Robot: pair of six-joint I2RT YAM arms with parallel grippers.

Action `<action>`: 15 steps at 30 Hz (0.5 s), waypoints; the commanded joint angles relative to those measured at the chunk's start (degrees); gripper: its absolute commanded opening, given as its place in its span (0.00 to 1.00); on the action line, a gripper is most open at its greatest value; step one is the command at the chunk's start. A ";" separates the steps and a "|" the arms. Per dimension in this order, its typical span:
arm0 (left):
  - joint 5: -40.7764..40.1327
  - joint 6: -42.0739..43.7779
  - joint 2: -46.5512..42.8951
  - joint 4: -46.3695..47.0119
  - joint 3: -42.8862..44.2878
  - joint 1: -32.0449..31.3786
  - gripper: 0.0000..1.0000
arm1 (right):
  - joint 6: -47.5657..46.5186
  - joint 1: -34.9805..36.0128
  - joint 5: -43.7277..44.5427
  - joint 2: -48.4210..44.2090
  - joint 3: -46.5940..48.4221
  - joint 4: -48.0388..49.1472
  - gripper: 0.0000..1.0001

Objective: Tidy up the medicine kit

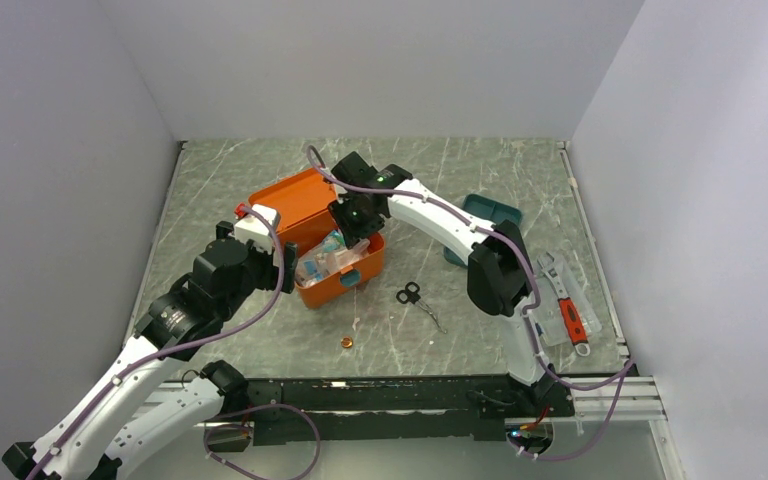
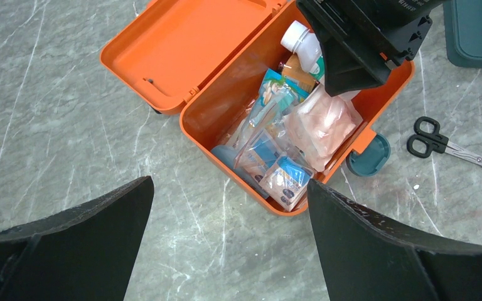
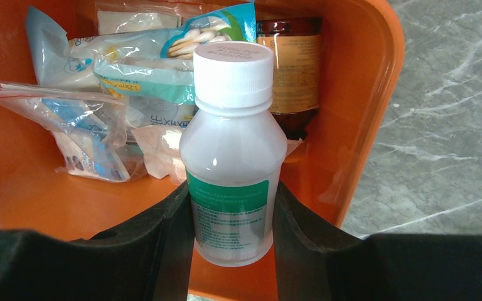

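I am hovering my left claw point(image 2: 229, 184) with its jaws wide apart and gripping nothing, just off the near end of the medicine kit point(image 2: 176, 44), probably so it is ready to steady the box. The kit is sitting mid-counter point(image 1: 220, 170) with its lid lying open. My right claw point(image 3: 232, 213) is clamping a white bottle point(image 3: 232, 144) by its lower body inside the kit's far end, beside a brown jar point(image 3: 295, 69), where the soft packets point(image 3: 132, 69) are leaving room. Further right, scissors point(image 1: 412, 295) and a teal tray point(image 1: 490, 212) are lying outside the kit, awaiting their turn, I judge.
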 commanded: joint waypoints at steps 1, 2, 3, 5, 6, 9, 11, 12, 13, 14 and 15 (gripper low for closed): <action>-0.08 -0.31 -0.23 2.06 -0.02 -0.18 0.99 | 1.14 0.45 3.45 -1.76 3.24 0.22 0.37; 0.03 -0.28 -0.28 2.03 -0.02 -0.11 0.99 | 1.15 0.43 3.64 -1.98 3.45 0.23 0.39; 0.05 -0.31 -0.18 2.02 -0.04 -0.13 0.99 | 1.22 0.50 3.79 -2.10 3.70 0.19 0.40; 0.06 -0.24 -0.14 2.02 -0.02 -0.18 0.99 | 1.18 0.47 3.85 -2.50 4.15 0.22 0.43; 0.05 -0.29 -0.13 2.02 -0.06 -0.13 0.99 | 1.16 0.43 3.84 -2.59 4.49 0.11 0.43; -0.06 -0.22 -0.28 2.03 -0.09 -0.17 0.99 | 1.16 0.41 3.97 -2.82 5.62 -0.39 0.45; -0.09 -0.22 -0.23 2.02 -0.09 -0.16 0.99 | 1.03 0.56 3.94 -2.78 6.21 -0.87 0.46; -0.07 -0.22 -0.23 2.02 -0.02 -0.17 0.99 | 0.94 0.52 3.92 -2.80 6.46 -0.97 0.46; -0.09 -0.22 -0.21 2.00 -0.04 -0.16 0.99 | 0.86 0.54 3.87 -2.86 6.59 -1.07 0.47; -0.09 -0.20 -0.18 2.02 -0.06 -0.15 0.99 | 0.79 0.58 3.86 -2.86 6.55 -1.15 0.47; -0.14 -0.22 -0.17 2.02 -0.02 -0.16 0.99 | 0.74 0.68 3.81 -2.86 6.60 -1.13 0.47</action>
